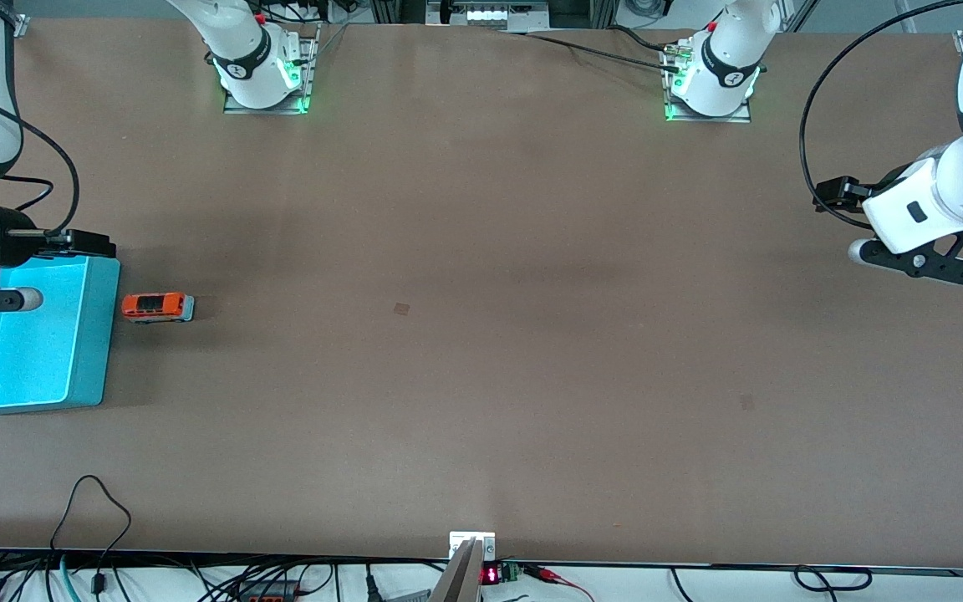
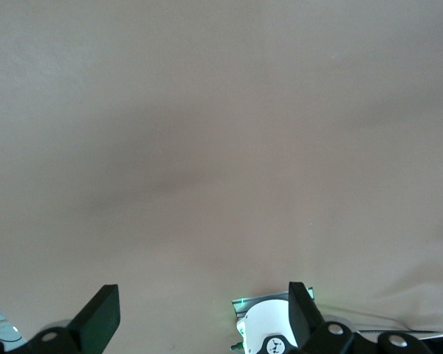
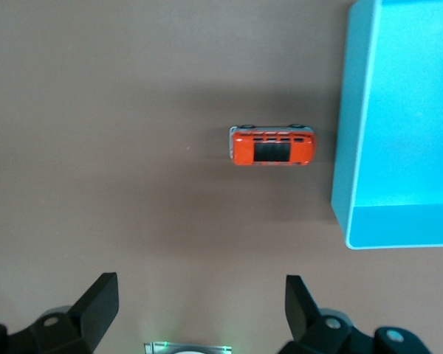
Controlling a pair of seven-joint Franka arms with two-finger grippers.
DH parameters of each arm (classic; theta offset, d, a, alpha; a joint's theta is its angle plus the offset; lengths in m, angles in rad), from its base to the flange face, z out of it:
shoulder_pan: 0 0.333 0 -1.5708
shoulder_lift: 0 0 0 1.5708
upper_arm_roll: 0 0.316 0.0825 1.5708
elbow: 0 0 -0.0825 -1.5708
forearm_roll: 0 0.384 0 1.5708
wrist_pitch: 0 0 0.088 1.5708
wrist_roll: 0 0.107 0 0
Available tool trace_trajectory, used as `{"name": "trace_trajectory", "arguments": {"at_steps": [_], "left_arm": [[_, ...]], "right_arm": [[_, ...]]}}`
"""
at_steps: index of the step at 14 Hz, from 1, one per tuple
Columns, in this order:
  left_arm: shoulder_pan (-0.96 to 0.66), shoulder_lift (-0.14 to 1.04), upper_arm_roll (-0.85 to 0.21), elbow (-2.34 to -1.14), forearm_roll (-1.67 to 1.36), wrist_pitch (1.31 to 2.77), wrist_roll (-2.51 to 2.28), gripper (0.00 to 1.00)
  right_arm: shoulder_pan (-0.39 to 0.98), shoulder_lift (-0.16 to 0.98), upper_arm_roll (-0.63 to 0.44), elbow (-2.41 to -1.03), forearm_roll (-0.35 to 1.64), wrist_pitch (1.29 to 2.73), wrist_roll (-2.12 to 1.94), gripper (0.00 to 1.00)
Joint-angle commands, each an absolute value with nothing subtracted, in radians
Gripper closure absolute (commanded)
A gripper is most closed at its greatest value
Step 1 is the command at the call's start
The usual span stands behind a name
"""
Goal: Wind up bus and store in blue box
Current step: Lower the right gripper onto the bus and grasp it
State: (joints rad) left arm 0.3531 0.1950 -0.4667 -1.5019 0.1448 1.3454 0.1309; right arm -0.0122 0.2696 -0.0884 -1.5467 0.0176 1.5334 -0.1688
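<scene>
Orange toy bus (image 1: pixel 158 307) standing on its wheels on the brown tabletop (image 1: pixel 481 351), just beside the outer wall of the blue box (image 1: pixel 89 334) but apart from it, at the right arm's end of the table; no readable lettering on bus or box. Right gripper (image 3: pixel 199 310) hanging high, fingers spread and empty, over bare table near bus and box, wrist reaching above the box's rim. Left gripper (image 2: pixel 203 317) raised over the left arm's end of the table, fingers likewise spread and empty, arm waiting well apart from both.
</scene>
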Motion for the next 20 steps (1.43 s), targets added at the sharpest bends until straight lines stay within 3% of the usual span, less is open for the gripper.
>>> {"name": "trace_trajectory", "arguments": {"at_steps": [1,3,5,7,12,20], "left_arm": [[0.278,0.189,-0.393,-1.476,0.111,1.397,0.089,0.00],[0.087,0.099,-0.147,-1.581,0.039,1.561,0.025,0.00],[0.007,-0.022,-0.054,-1.739,-0.032,1.687,0.000,0.00],[-0.066,-0.086,0.018,-1.808,-0.028,1.726,0.008,0.00],[-0.060,-0.063,-0.005,-1.781,0.012,1.680,0.003,0.00],[-0.069,-0.057,-0.038,-1.741,0.063,1.641,0.003,0.00]], "right_arm": [[-0.050,0.250,-0.081,-1.659,0.046,1.583,-0.373,0.00],[-0.104,0.255,-0.043,-1.739,0.041,1.676,-0.571,0.00],[-0.149,0.259,0.009,-1.814,0.011,1.776,-0.761,0.00],[-0.199,0.262,0.070,-1.905,-0.058,1.961,-1.011,0.00],[-0.224,0.353,0.095,-1.962,-0.064,2.256,-1.463,0.00],[-0.259,0.446,0.095,-2.006,-0.066,2.395,-1.651,0.00]]}}
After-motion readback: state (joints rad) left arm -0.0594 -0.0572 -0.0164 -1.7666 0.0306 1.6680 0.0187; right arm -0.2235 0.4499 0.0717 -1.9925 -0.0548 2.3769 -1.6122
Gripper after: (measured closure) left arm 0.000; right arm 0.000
